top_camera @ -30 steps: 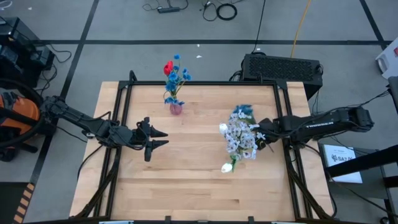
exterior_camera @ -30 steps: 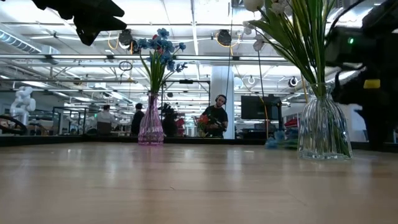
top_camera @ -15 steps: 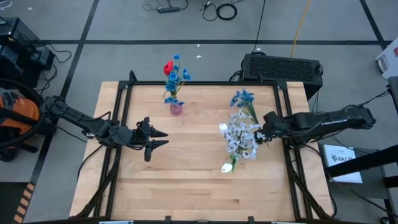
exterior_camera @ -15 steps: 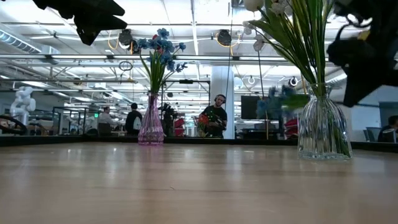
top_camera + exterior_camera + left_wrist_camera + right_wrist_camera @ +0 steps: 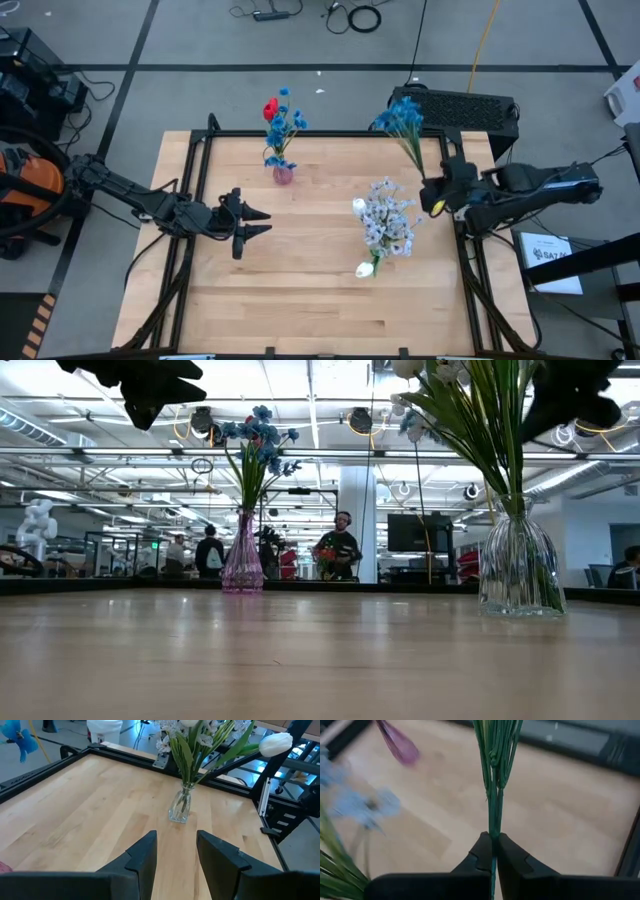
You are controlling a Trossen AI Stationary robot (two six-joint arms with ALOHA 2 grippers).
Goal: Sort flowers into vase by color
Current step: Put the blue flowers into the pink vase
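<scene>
Two vases on the wooden table (image 5: 300,290): pink vase (image 5: 283,175) near the far edge w/ blue sprays and a red tulip (image 5: 270,109), clear vase (image 5: 521,572) on the right side w/ pale sprays (image 5: 388,220) and white tulips (image 5: 365,269). Right gripper (image 5: 432,194) is pinched tight on the green stem of a blue spray (image 5: 400,116), held up by the table's far right corner, blossoms out over the frame (image 5: 330,133) edge. Only the right wrist view shows the grip itself: both fingers (image 5: 482,852) pressed on the stem (image 5: 493,815), no gap. High view gives the layout but not the clear vase's glass; low view shows its ribbed body and green stems, plus the pink vase (image 5: 243,565) upright and well apart from it. Left gripper (image 5: 250,225) hangs over the table's left-centre, fingers spread, nothing in them; left wrist view looks between its fingers (image 5: 145,857) at the clear vase (image 5: 180,807) and a white tulip (image 5: 275,743) leaning out.

Table is pale wood planks in a black frame. Low view: open workshop behind, ceiling lights, several people standing, one w/ headphones (image 5: 342,545). High view: grey floor, cables, a black box (image 5: 455,105) behind the table.
</scene>
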